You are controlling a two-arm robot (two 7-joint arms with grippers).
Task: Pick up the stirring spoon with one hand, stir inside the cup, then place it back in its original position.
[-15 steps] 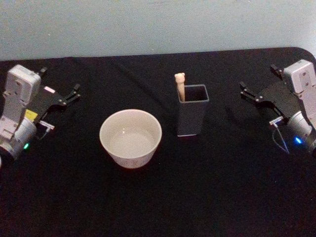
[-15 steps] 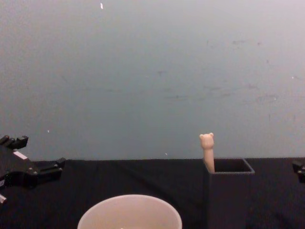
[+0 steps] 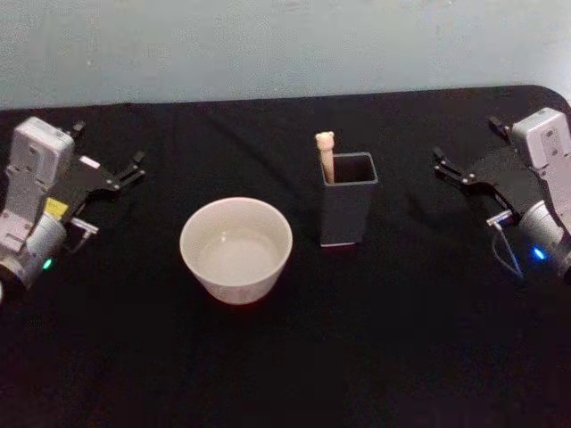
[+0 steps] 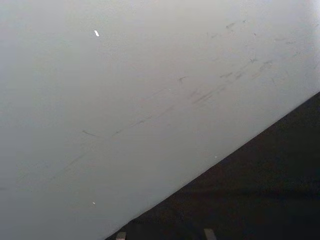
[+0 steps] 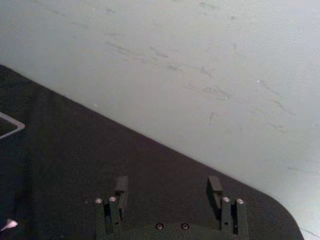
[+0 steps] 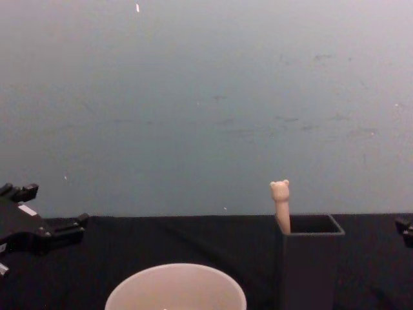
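Nearest to you, the wide round cream cup (image 3: 236,250) sits on the black-clothed table (image 3: 401,339) with nothing in it that you can be sure of; its inside looks glossy and may hold a little liquid, but the head view is too soft to settle that, and the chest view cuts off all but its rim. Just behind and to its right stands the tall dark grey square box holder (image 3: 346,209), well apart from the cup, with the small stirring spoon with the cream bear-head handle (image 3: 326,152) standing in its near-left corner; you see only the handle top, the neck and bowl being hidden inside the walls. Judge the task as not yet begun: pickup, stirring and return are all left to do. Out at the sides, the black left gripper (image 3: 134,167) and the black right gripper (image 3: 443,164) hover well clear of both things, each with jaws spread and holding nothing. Beyond the table's far edge there is just the plain pale wall (image 6: 206,97)
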